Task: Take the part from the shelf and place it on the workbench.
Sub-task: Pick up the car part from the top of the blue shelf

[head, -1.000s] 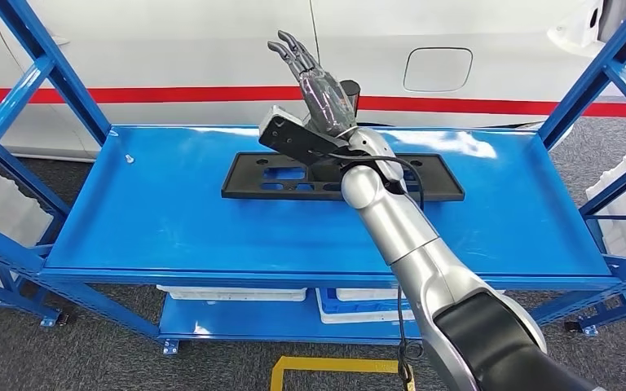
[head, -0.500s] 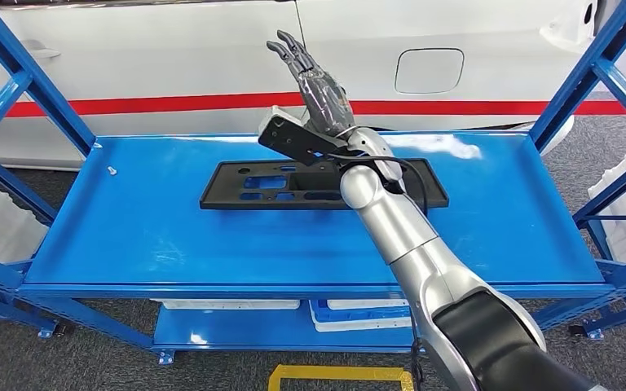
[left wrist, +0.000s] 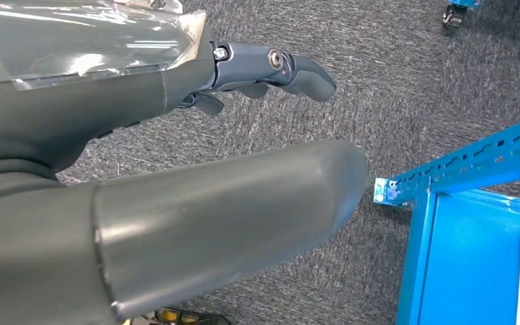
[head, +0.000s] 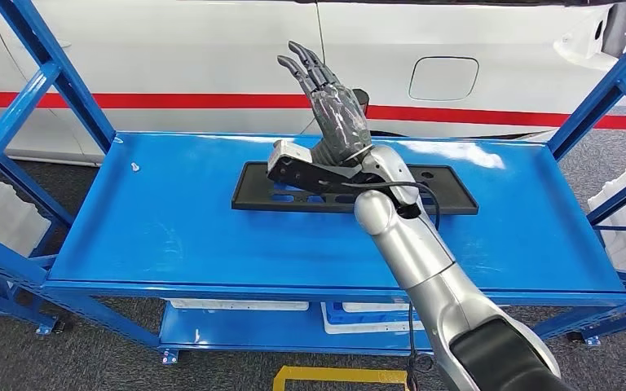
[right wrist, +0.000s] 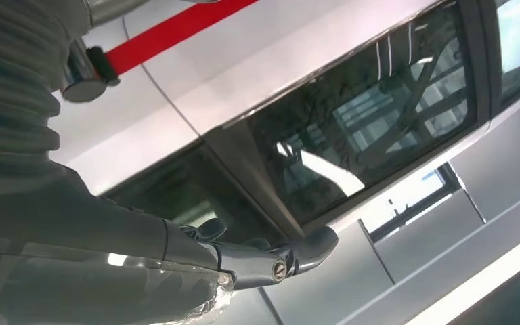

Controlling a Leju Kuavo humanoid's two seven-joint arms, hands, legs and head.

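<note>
Part (head: 269, 189) lies long-ways, side to side, mid-shelf (head: 155, 228) toward the back edge. Right hand (head: 336, 114) is nearer, just above it, fingers spread, holding nothing.

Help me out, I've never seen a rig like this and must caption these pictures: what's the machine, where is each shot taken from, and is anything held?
It is a humanoid robot with two silver arms. The head view looks down on a blue shelf where a long black part lies flat. The right hand is raised above it, fingers spread, holding nothing. The right wrist view looks past that hand at a white car. The left wrist view shows the left hand over grey carpet, also holding nothing.
</note>
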